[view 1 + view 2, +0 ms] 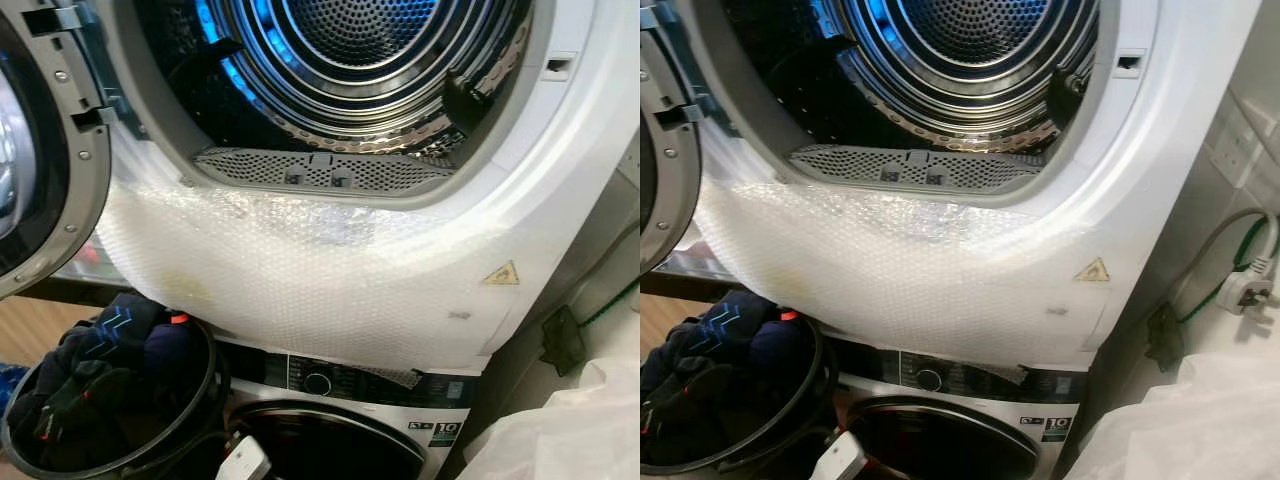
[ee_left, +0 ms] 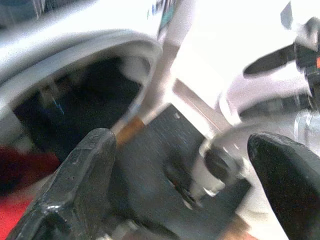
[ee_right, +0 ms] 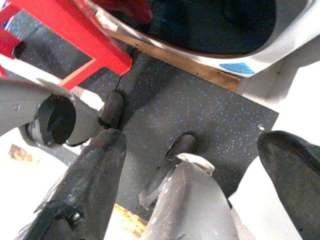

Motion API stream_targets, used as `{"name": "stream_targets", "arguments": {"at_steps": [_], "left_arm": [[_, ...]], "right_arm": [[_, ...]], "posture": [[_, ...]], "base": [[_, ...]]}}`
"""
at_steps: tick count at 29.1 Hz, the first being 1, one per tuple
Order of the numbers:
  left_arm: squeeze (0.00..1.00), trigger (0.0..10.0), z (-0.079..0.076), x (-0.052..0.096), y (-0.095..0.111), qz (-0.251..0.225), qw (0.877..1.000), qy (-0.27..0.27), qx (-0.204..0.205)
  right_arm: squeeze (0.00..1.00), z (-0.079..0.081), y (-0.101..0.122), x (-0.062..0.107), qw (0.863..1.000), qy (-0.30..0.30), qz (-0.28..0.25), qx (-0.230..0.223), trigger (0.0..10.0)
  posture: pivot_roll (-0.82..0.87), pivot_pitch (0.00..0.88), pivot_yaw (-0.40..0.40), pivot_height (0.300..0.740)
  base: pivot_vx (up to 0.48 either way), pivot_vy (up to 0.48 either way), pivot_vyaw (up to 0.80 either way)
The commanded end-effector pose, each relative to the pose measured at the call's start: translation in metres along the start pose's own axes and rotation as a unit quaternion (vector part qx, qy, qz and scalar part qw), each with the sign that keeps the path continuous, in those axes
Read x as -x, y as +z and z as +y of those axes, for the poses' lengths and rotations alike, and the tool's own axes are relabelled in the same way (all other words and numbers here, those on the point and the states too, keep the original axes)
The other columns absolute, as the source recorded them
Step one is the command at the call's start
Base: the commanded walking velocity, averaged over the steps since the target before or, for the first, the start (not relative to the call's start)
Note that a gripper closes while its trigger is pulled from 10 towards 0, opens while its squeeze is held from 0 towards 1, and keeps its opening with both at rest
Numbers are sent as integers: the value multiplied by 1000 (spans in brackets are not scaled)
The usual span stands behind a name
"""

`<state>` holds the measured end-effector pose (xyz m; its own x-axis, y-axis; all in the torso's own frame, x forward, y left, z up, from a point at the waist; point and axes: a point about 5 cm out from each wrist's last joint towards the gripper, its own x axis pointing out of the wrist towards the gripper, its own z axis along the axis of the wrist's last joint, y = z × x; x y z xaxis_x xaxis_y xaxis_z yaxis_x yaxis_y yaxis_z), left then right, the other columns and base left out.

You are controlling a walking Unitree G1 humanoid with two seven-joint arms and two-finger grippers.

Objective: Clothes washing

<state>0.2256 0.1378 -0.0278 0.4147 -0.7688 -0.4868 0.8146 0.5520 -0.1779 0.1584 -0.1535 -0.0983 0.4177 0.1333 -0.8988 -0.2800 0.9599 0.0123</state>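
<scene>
Your left hand (image 2: 180, 190) hangs low with its fingers spread wide and nothing between them, pointed at the dark floor mat (image 2: 150, 165); that view is blurred. The laundry sits at lower left: dark clothes (image 1: 95, 365) heaped in a black basket (image 1: 205, 385), parked just beside the stacked machines so you can likely lift straight up. Above it the door (image 1: 40, 160) is swung fully aside, leaving the upper drum (image 1: 350, 60) bare and ready to load. Your right hand (image 3: 192, 165) is likewise spread and empty, aimed at the speckled floor.
</scene>
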Motion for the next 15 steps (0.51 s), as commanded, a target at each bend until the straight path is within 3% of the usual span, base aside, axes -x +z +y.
{"name": "stream_targets", "arguments": {"at_steps": [1, 3, 7, 10, 12, 15], "left_arm": [[0, 10000, 1, 4, 6, -10, 999, -3, -35], [0, 10000, -1, 5, 11, -28, 999, 2, -47], [0, 10000, -10, 15, 35, -88, 990, 26, -108], [0, 10000, -16, 19, 48, -116, 986, 33, -114], [0, 10000, -27, 26, 65, -130, 980, 30, -149], [0, 10000, -32, 35, 71, -144, 977, 55, -146]], "right_arm": [[0, 2, -2, 0, 1000, 3, 5, 6, 10000], [0, 2, -3, 0, 1000, 2, 6, 5, 10000], [0, 3, -10, 1, 1000, 2, 14, 10, 10000], [0, 4, -13, 1, 1000, 1, 18, 9, 10000], [0, 5, -17, 1, 999, 4, 27, 17, 10000], [0, 5, -19, 1, 999, 2, 29, 16, 10000]], "posture": [[85, 0, 59, 740], [84, 0, 63, 740], [83, 0, 68, 740], [88, 0, 66, 740], [99, 0, 66, 740], [99, 0, 72, 740]], "base": [[0, 0, 0], [0, 0, 0], [0, 0, 0], [0, 0, 0], [0, 0, 0], [0, 0, 0]]}}
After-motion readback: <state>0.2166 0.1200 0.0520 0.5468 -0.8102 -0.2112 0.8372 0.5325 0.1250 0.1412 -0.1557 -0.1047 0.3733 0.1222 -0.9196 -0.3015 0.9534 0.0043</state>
